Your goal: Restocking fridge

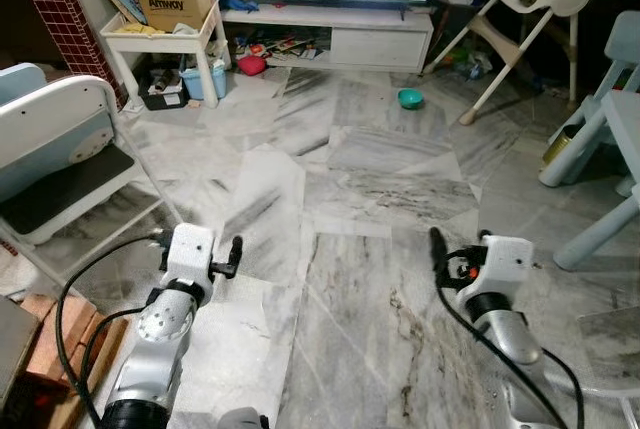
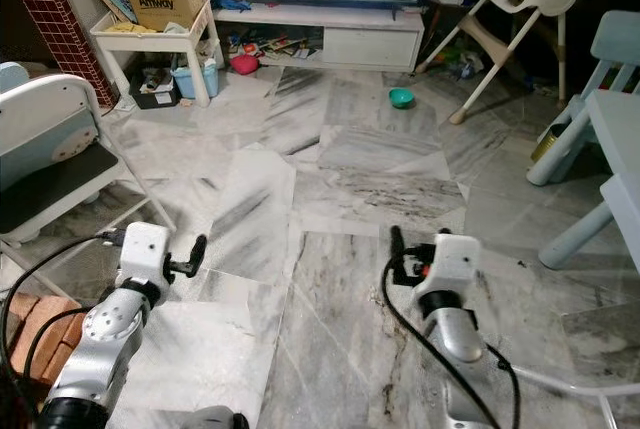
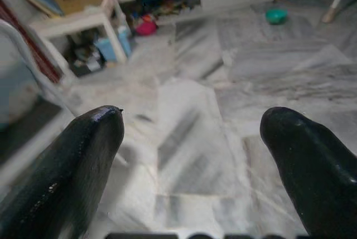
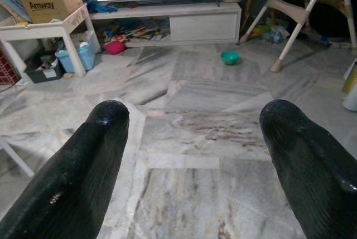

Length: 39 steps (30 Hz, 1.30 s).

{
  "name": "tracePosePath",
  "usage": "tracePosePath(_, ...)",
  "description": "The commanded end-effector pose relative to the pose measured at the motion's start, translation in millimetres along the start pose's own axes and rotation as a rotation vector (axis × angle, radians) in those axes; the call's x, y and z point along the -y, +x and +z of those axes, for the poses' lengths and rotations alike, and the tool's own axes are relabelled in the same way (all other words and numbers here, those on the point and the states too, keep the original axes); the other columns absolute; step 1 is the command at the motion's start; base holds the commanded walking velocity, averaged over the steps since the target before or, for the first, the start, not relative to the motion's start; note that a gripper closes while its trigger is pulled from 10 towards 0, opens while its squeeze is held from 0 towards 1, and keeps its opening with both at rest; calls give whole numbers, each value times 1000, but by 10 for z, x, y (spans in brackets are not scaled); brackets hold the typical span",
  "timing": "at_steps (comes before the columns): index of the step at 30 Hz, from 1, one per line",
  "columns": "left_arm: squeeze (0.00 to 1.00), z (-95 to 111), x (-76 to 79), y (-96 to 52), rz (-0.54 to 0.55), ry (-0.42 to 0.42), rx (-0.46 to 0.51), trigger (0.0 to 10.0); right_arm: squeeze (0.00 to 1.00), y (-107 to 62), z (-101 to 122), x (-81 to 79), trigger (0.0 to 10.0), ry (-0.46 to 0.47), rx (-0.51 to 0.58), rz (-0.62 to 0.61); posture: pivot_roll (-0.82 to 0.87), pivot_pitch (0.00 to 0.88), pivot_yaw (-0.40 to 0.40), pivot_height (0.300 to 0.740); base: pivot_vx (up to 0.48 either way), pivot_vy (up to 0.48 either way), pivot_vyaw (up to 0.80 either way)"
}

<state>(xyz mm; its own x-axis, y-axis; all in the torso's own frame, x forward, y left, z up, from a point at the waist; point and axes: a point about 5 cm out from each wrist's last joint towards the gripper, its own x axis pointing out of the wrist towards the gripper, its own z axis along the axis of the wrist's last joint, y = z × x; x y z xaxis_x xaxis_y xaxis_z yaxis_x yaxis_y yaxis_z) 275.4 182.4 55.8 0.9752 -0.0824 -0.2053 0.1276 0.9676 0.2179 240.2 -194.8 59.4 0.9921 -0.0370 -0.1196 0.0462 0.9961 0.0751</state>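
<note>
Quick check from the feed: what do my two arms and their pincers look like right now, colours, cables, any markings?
Both arms are silver metal tubes ending in white boxy wrist housings. Left pincer and right pincer have long, rounded, glossy black fingers. Black cables loop along each arm. The right wrist shows a small red-orange mark.

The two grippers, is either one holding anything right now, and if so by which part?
Nothing is held. The left gripper and the right gripper both hang over the marble floor with jaws open and empty.
</note>
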Motion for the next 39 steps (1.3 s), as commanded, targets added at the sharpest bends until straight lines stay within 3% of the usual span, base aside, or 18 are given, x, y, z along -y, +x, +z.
tracePosePath(1, 0, -58, -49, -17, 13, 25, -18, 10000, 0, -88, -10, 84, 10000, 8, -5, -27, -92, 0, 57, 740, 0, 0, 0)
tracePosePath(2, 0, -92, -50, -43, 2, 30, -17, 10000, 0, -204, -89, 146, 10000, 18, -41, -50, -94, 0, 61, 740, 0, 0, 0)
tracePosePath(8, 0, -174, -34, -101, -48, 49, -37, 10000, 0, -360, -157, 130, 10000, -8, -75, -40, -125, 0, 72, 740, 0, 0, 0)
tracePosePath(17, 0, -129, -81, -46, 12, 26, -29, 10000, 0, -164, -47, 74, 10000, -43, -43, 1, -94, 0, 55, 740, 0, 0, 0)
tracePosePath(21, 0, -241, -85, -197, 34, 24, -57, 10000, 0, -64, -15, 5, 10000, -57, -37, 50, -34, 0, 7, 740, 0, 0, 0)
tracePosePath(27, 0, -363, -159, -389, 121, 19, -82, 10000, 0, -84, -79, -80, 10000, -40, -66, 85, -6, 0, -23, 740, 0, 0, 800)
tracePosePath(29, 0, -405, -212, -494, 168, 11, -95, 10000, 0, -114, -74, -42, 10000, -49, -63, 73, -8, 0, -13, 740, 0, 0, 259)
tracePosePath(34, 0, -442, -188, -585, 143, 24, -106, 10000, 0, -149, -131, 62, 10000, -68, -77, 25, -3, 0, -9, 740, 0, 0, 0)
tracePosePath(39, 0, -356, -234, -550, 163, 12, -74, 10000, 0, -27, -96, 84, 10000, -113, -78, 6, 17, 0, -33, 740, 0, 0, 0)
